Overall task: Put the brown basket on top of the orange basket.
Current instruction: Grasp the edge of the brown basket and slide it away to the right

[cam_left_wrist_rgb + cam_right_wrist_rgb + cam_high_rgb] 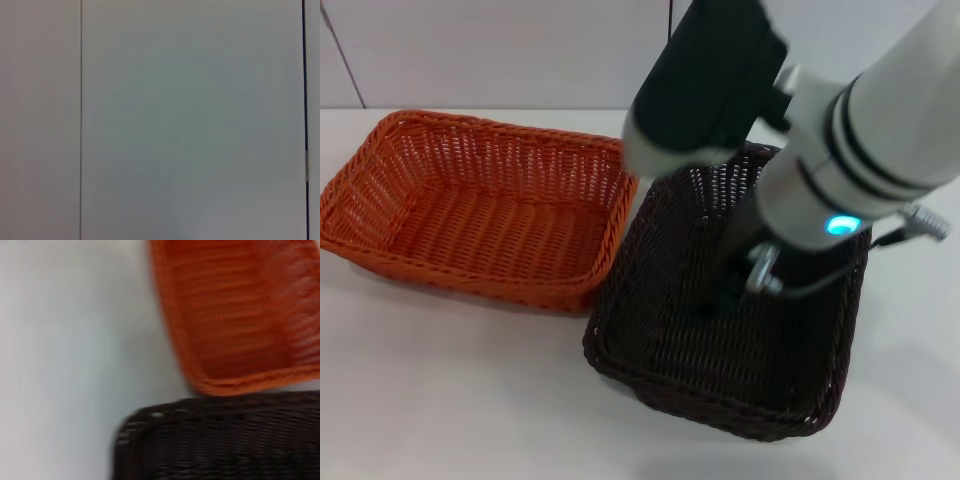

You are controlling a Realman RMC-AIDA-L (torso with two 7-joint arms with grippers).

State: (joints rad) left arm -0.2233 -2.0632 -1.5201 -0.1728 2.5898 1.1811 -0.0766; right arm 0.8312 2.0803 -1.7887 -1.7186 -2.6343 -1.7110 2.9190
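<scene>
Brown basket not stacked yet, right arm moving over it

Both baskets sit on the white worktop, side by side. The orange basket is on my left, empty, upright. The brown basket is on my right, its near-left rim touching or just beside the orange rim; in the right wrist view the dark rim and the orange rim nearly meet, can't tell if they press together.

My right fingers are moving over the brown basket, well above its floor. The forearm blocks most of the view, so I cannot tell whether they are spread or clamped on the weave. The basket looks flat on the worktop, not lifted as far as I can judge.

Left arm is out of the head view; its wrist camera shows only a plain pale wall panel, so it looks parked away from the work.

Progress as I judge it: early. Nothing stacked. Left to do: secure a hold on the brown basket, lift it, carry it across to my left, set it down into the orange one
</scene>
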